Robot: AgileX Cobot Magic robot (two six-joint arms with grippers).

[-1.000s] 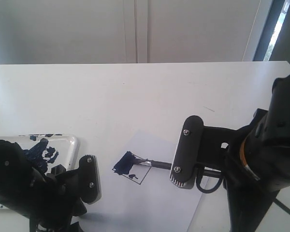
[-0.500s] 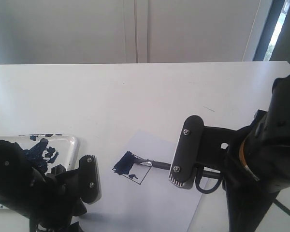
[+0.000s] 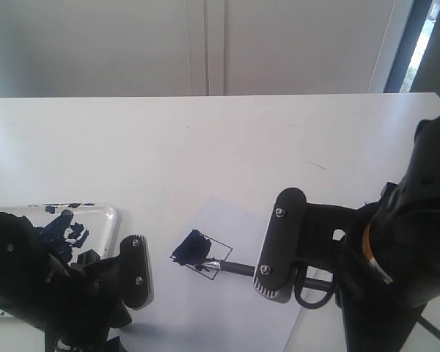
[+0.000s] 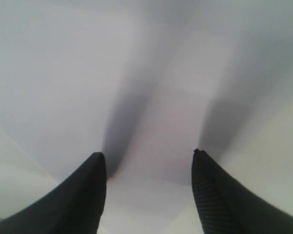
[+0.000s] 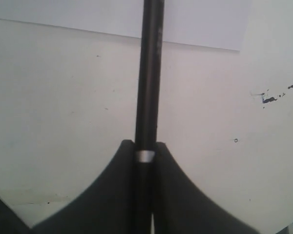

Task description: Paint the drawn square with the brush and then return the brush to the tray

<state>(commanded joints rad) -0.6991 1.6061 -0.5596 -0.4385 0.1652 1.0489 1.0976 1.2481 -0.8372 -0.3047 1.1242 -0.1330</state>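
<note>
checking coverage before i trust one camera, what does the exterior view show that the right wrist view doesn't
Only the exterior view: the drawn square, partly filled with navy, the brush with its tip at the square's edge, and the tray off to the left.
Only the right wrist view: the right pincer shut on the brush handle, and dark specks on the table.
Both: the brush shaft and the white paper.
</note>
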